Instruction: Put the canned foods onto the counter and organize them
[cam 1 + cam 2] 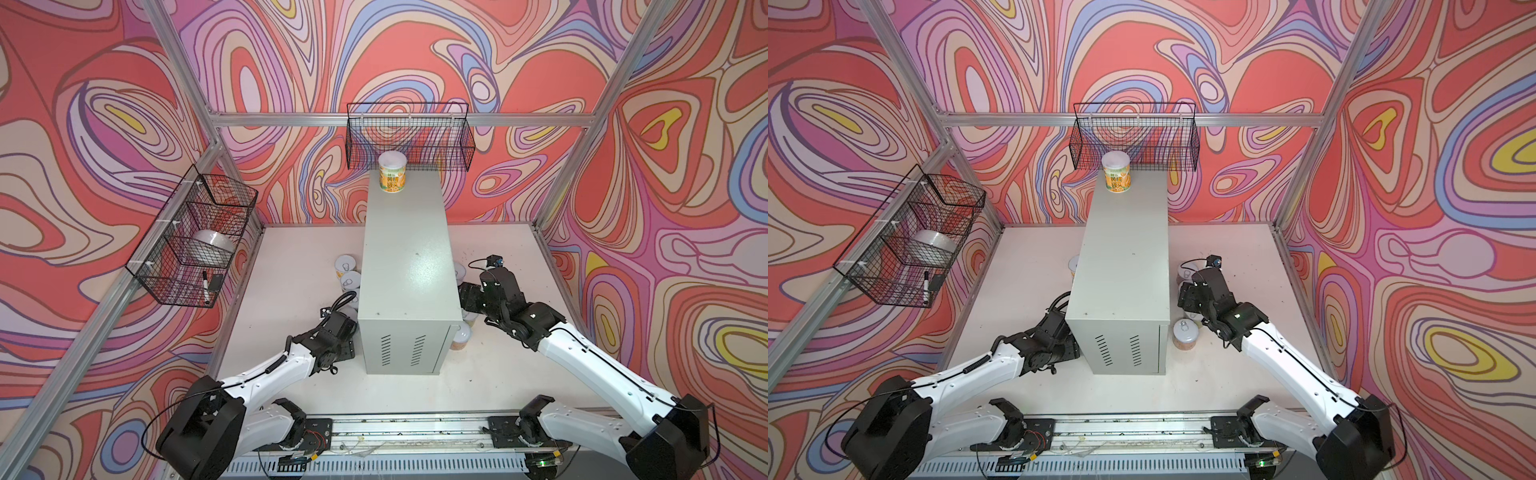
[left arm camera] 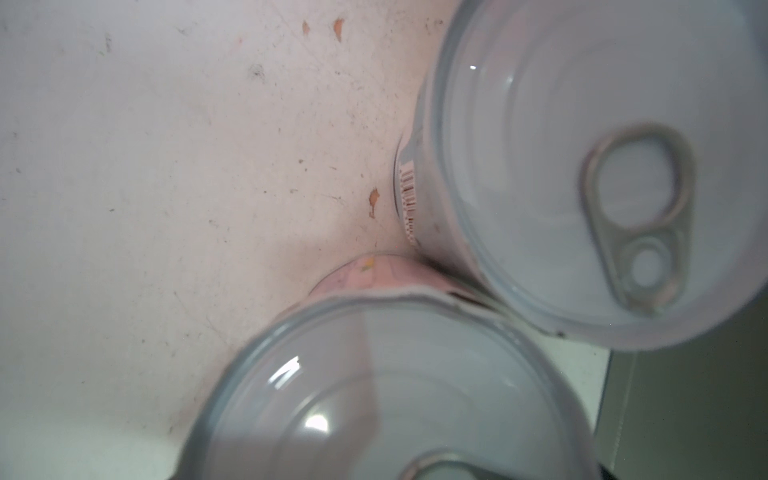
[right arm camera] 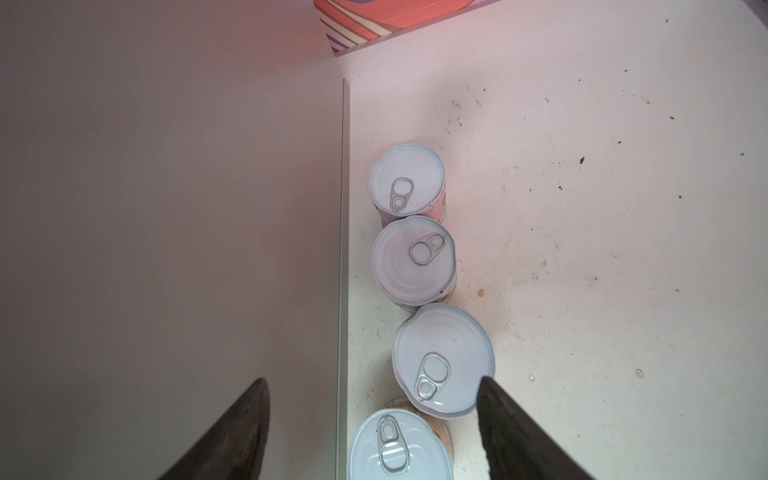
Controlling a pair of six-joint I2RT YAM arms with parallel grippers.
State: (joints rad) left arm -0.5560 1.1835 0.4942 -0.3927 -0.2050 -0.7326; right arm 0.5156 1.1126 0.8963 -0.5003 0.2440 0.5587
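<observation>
One yellow can (image 1: 392,172) stands at the far left corner of the counter (image 1: 409,270). On the desk (image 3: 582,208), four cans (image 3: 413,262) wait in a row along the counter's right side. Our right gripper (image 3: 372,380) is spread wide above them. Close under our left gripper (image 1: 349,332), two cans (image 2: 582,166) touch. We cannot tell if it pinches anything.

Both arms had white shells on the long links, the left arm (image 1: 270,374) and the right arm (image 1: 602,365), with black joints and big black housings at the shoulders. A thin black cable (image 1: 276,360), partly coiled, ran along the left one. The right claw (image 3: 372,380) showed two black, pointed fingers (image 3: 515,428).
</observation>
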